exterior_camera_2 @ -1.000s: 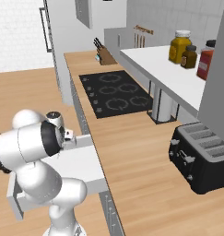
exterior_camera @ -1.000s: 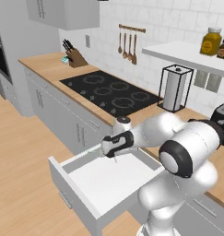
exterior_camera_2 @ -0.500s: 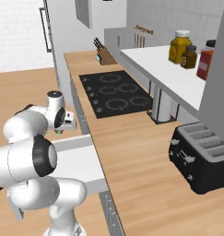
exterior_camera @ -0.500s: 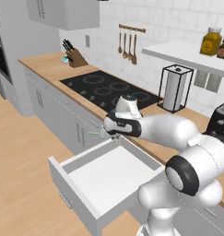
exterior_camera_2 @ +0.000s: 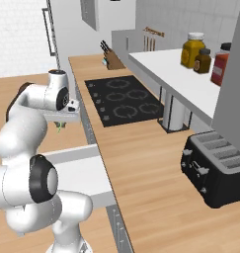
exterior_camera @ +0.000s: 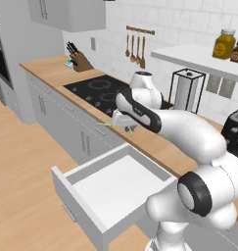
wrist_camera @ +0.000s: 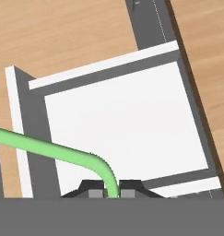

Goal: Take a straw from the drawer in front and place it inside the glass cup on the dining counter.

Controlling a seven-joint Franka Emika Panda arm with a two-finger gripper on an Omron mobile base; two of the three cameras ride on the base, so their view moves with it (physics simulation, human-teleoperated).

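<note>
My gripper [exterior_camera: 122, 123] hangs in front of the wall counter's edge, over the open drawer [exterior_camera: 110, 185], and it is shut on the straw [exterior_camera: 131, 130]. In the hand view the light green straw [wrist_camera: 53, 150] rises from between the closed fingertips [wrist_camera: 96, 190], curves, and runs off to the left. Below it lies the drawer's white, bare inside [wrist_camera: 127, 115]. From the right base view the gripper [exterior_camera_2: 61, 123] shows a short green bit of straw [exterior_camera_2: 59, 127] beneath it, above the drawer [exterior_camera_2: 84, 170]. The glass cup and the dining counter are out of view.
Behind the arm, the wood-topped wall counter [exterior_camera: 52, 73] carries a black cooktop [exterior_camera: 98, 88], a knife block [exterior_camera: 80, 61] and a paper towel holder [exterior_camera: 188, 90]. A dark toaster [exterior_camera_2: 218, 170] sits to the right. Jars [exterior_camera_2: 193, 49] stand on a white shelf. Wood floor [exterior_camera: 22, 171] lies left of the drawer.
The arm has stretched out and lifted the gripper, straw still in it, up out of the drawer to above counter height. The drawer stays open.
</note>
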